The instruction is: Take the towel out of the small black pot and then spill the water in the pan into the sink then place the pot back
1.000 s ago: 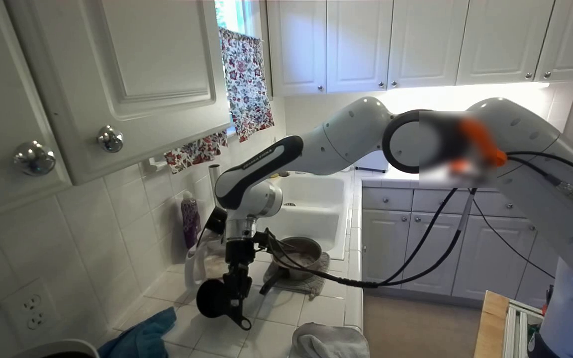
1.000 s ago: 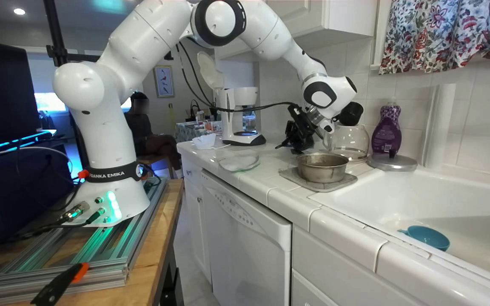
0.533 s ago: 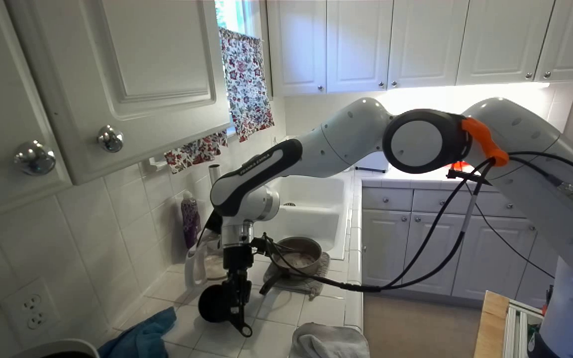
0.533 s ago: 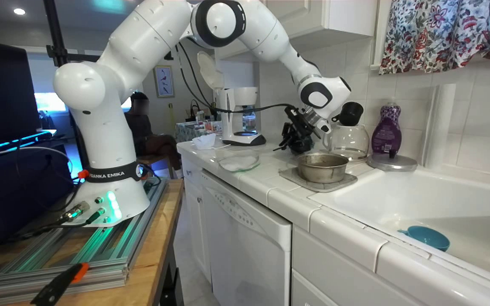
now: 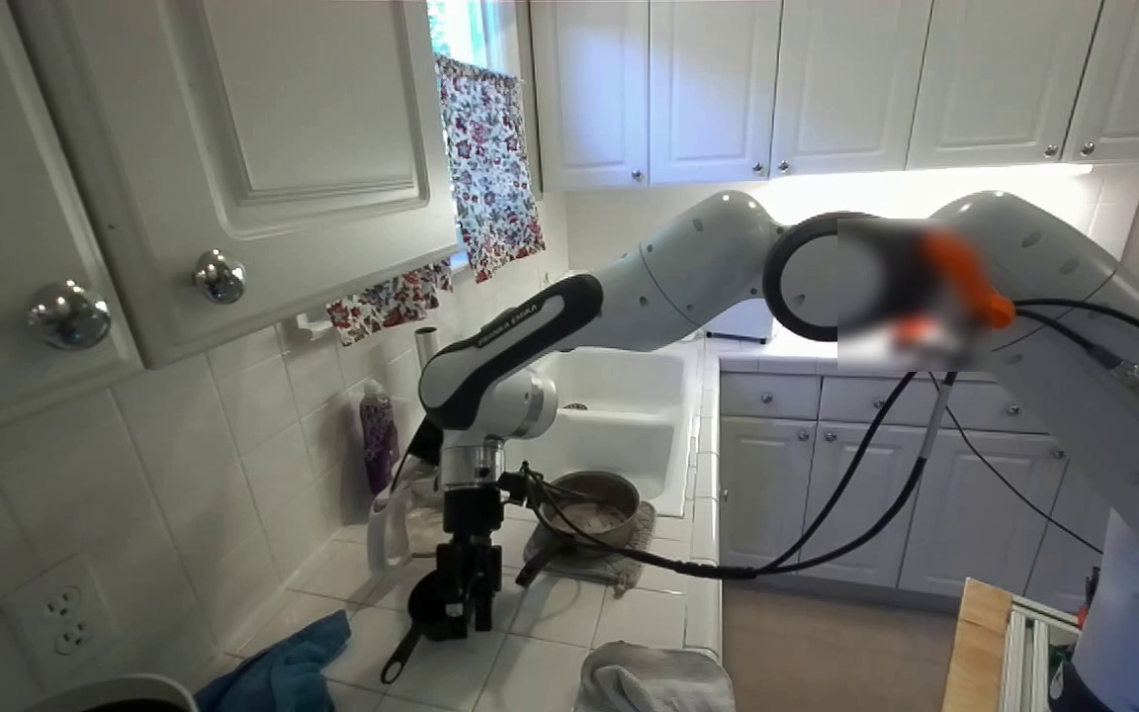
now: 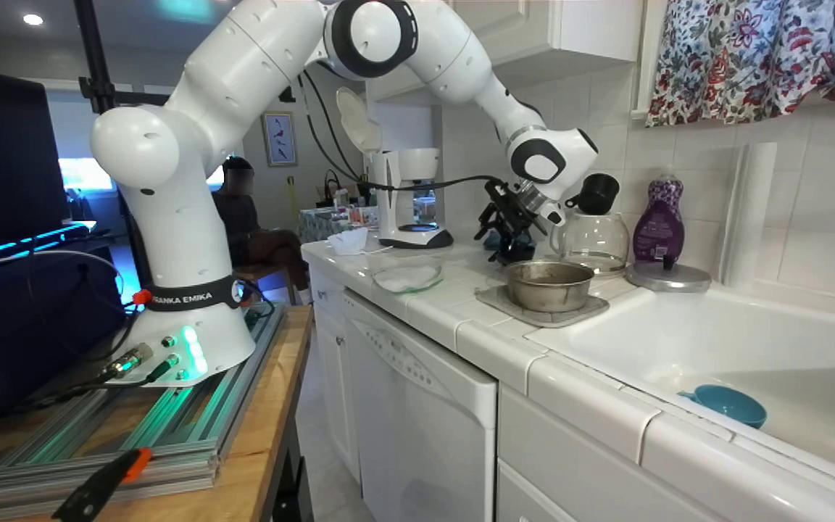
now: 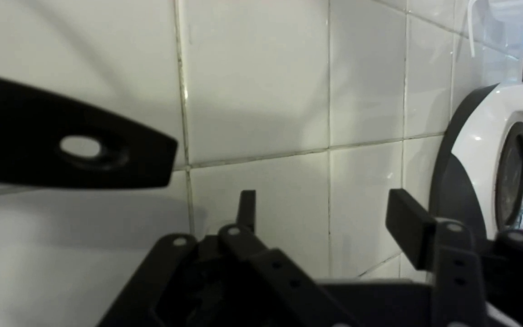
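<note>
The small black pot (image 5: 428, 601) sits on the white tiled counter, its handle pointing toward the lower left in an exterior view and partly hidden behind my gripper (image 5: 471, 625). In the wrist view, the pot's black handle (image 7: 21, 136) with its hole enters from the left, outside the jaws. My gripper (image 7: 325, 218) is open there, with bare tile between its fingertips. A crumpled blue towel (image 5: 283, 665) lies beside the wall. The metal pan (image 5: 591, 514) rests on a grey mat; something pale shows inside, though I cannot tell if it is water. Beyond it is the white sink (image 5: 663, 445).
A glass carafe (image 6: 591, 243) and a purple soap bottle (image 6: 659, 221) stand by the wall. A metal lid (image 6: 667, 277) lies at the sink's edge. A white coffee maker (image 6: 406, 196), a glass dish (image 6: 408, 278) and a grey cloth (image 5: 656, 677) occupy the counter.
The gripper has opened and let go of the black pot. The pot's handle has swung to the left and its body has settled onto the counter. The arm has shifted only slightly.
</note>
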Robot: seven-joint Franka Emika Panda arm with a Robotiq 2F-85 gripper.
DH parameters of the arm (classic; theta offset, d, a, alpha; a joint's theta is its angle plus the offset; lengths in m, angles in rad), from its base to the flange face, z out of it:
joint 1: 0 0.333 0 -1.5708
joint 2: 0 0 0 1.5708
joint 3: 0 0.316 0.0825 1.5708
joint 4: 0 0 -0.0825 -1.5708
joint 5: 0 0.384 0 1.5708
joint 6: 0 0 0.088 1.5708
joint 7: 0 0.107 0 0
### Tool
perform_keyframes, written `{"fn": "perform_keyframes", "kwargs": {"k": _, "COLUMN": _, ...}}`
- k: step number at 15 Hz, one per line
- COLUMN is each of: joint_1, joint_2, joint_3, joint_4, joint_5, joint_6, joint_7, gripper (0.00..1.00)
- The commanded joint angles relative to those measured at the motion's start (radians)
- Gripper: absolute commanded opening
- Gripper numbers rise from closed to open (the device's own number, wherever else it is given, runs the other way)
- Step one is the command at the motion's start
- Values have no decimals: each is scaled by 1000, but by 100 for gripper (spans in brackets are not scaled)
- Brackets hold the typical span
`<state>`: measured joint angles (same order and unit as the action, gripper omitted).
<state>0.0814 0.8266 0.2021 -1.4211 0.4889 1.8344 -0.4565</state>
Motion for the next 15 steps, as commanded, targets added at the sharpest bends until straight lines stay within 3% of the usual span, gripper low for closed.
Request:
{"fn": "perform_keyframes", "kwargs": {"k": 1, "joint_1": -3, "joint_2": -79, "joint_3": 9, "joint_4": -121, "joint_5": -22, "joint_6": 116, "joint_7": 46, "gripper": 100}}
{"fn": "perform_keyframes", "kwargs": {"k": 5, "joint_1": -13, "joint_2": -164, "joint_3": 16, "joint_4": -255, "joint_5": -6, "joint_6": 252, "joint_7": 66, "gripper": 100}}
{"fn": "perform_keyframes", "kwargs": {"k": 10, "joint_1": -32, "joint_2": -316, "joint_3": 29, "joint_4": -400, "joint_5": -30, "joint_6": 325, "joint_7": -2, "gripper": 100}}
{"fn": "perform_keyframes", "kwargs": {"k": 15, "joint_1": -14, "joint_2": -488, "joint_3": -21, "joint_4": -539, "joint_5": -181, "joint_6": 340, "joint_7": 16, "gripper": 100}}
